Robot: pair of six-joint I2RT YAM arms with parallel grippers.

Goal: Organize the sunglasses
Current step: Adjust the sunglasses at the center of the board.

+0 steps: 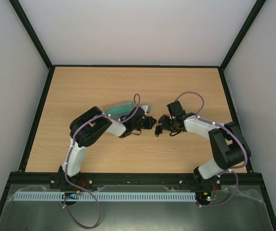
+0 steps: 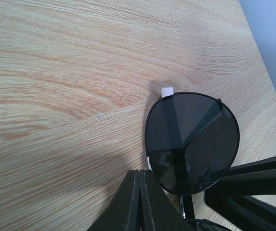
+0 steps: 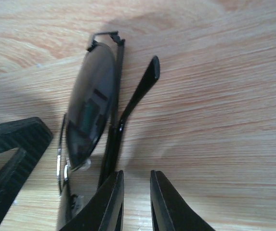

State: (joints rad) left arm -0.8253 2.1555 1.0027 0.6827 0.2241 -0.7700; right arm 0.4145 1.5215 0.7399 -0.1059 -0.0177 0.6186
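The sunglasses (image 2: 191,142) rest on the wooden table between my two grippers, temple arms folded. In the left wrist view one round dark lens lies just right of my left gripper (image 2: 141,171), whose jaws are pressed together with nothing seen between them; the lens rim touches its right finger. In the right wrist view the sunglasses (image 3: 90,106) stand on edge, left of my right gripper (image 3: 137,173). Its jaws stand a narrow gap apart over bare wood, and a temple arm (image 3: 138,94) runs past the left finger. In the top view both grippers (image 1: 152,122) (image 1: 158,130) meet at mid-table.
The grey case with green lining (image 1: 123,108) lies open just behind my left wrist. The table (image 1: 128,82) is walled by white panels and black frame posts. The left gripper's finger (image 3: 12,144) shows in the right wrist view. No cloth is in view.
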